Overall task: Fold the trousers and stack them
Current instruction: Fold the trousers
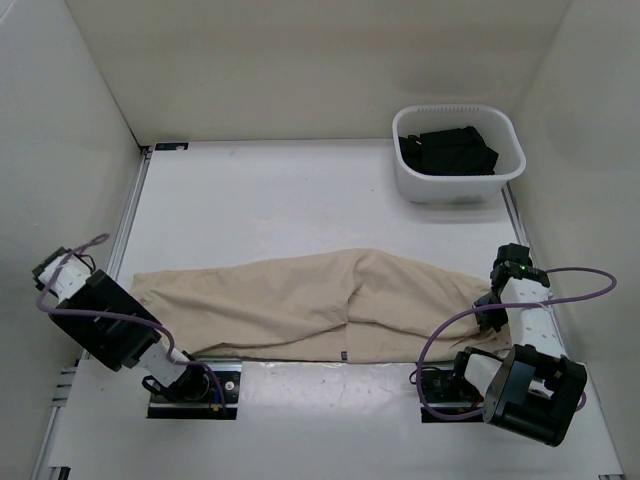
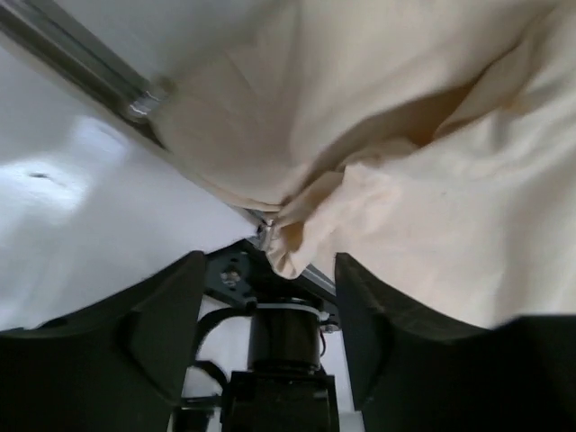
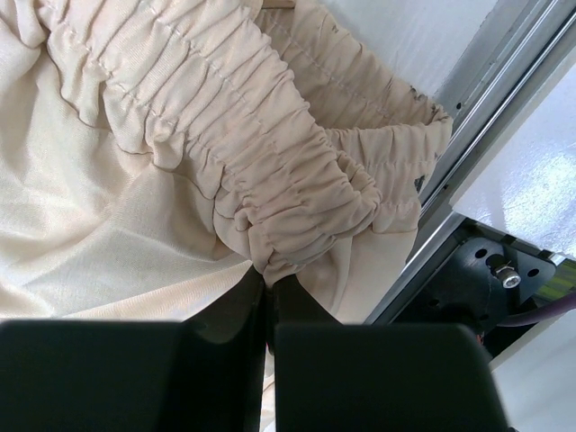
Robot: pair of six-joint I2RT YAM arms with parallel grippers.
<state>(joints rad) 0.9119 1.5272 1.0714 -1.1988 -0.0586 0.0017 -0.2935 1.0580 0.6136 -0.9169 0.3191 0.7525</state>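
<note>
The light beige trousers lie stretched left to right across the near part of the table, with a small dark label at their near edge. My right gripper is shut on the gathered elastic waistband at the trousers' right end, its closed tips pinching a fold. My left gripper is at the trousers' left end. In the left wrist view it is open wide, and a corner of the cloth hangs just beyond the fingertips, not gripped.
A white basket with dark folded clothes stands at the back right. Metal rails run along the table's sides; one is beside the waistband. White walls enclose the table. The arm bases stand at the near edge.
</note>
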